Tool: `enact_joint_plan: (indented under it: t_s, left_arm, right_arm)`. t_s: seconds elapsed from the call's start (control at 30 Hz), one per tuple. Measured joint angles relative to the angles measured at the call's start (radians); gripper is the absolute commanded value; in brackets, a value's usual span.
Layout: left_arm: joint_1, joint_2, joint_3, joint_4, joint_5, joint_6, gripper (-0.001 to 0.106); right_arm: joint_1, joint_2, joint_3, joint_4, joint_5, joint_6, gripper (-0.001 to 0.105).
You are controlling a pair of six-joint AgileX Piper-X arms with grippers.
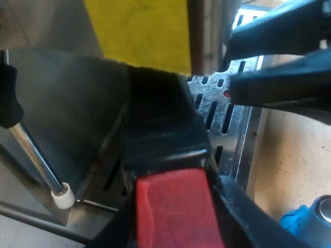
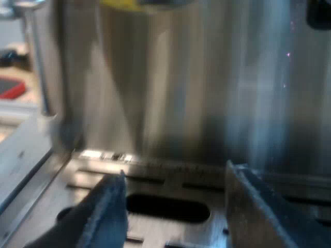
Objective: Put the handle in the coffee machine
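Alignment matters most at this step. My left gripper [image 1: 165, 165] is clamped on the dark handle of the holder [image 1: 158, 119], just ahead of its red end [image 1: 173, 212]. The holder hangs over the drip tray [image 1: 243, 144] with its head up against the espresso machine [image 1: 67, 103], in shadow, so I cannot tell whether it has caught in its seat. To do this well, I judge the head should be held level, lifted straight into the seat, and only then swung. The swing should be slow, so the handle does not twist in the grip or knock the steam wand [image 1: 36, 157] beside it. My right gripper [image 2: 173, 191] hovers with its fingers [image 2: 108, 212] spread apart and nothing between them. It is low over the drip tray's slots, near the edge that meets the machine's steel front. My judgement is that it does best to wait there, clear of the handle's swing.

Counted: one espresso machine, one holder, one steam wand, one drip tray, two grippers, and one blue tamper [image 1: 305, 222] standing on the desk [image 1: 289, 155] just off the tray's edge.
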Motion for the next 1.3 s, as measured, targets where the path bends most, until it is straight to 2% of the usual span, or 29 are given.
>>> enact_joint_plan:
  t_s: [0.13, 0.27, 0.47, 0.6, 0.87, 1.07, 1.3]
  left_arm:
    - [0.0, 0.0, 0.0, 0.0, 0.0, 0.0, 0.0]
    - [0.0, 0.0, 0.0, 0.002, 0.0, 0.0, 0.0]
    - [0.0, 0.0, 0.0, 0.002, 0.0, 0.0, 0.0]
    - [0.0, 0.0, 0.0, 0.002, 0.0, 0.0, 0.0]
    - [0.0, 0.0, 0.0, 0.004, 0.005, 0.0, 0.0]
    - [0.0, 0.0, 0.0, 0.004, 0.005, 0.0, 0.0]
    - [0.0, 0.0, 0.0, 0.004, 0.007, 0.002, 0.0]
  right_arm:
    - [-0.025, 0.05, -0.035, -0.058, 0.0, -0.003, 0.04]
    - [-0.048, 0.113, -0.127, -0.085, -0.023, -0.046, 0.04]
    - [-0.067, 0.166, -0.209, -0.097, -0.027, -0.054, 0.04]
    - [-0.07, 0.167, -0.212, -0.123, -0.02, -0.067, 0.04]
    - [-0.072, 0.167, -0.212, -0.259, -0.01, -0.15, 0.038]
    - [-0.072, 0.171, -0.218, -0.262, -0.013, -0.157, 0.03]
    - [-0.07, 0.183, -0.251, -0.253, 0.001, -0.157, 0.03]
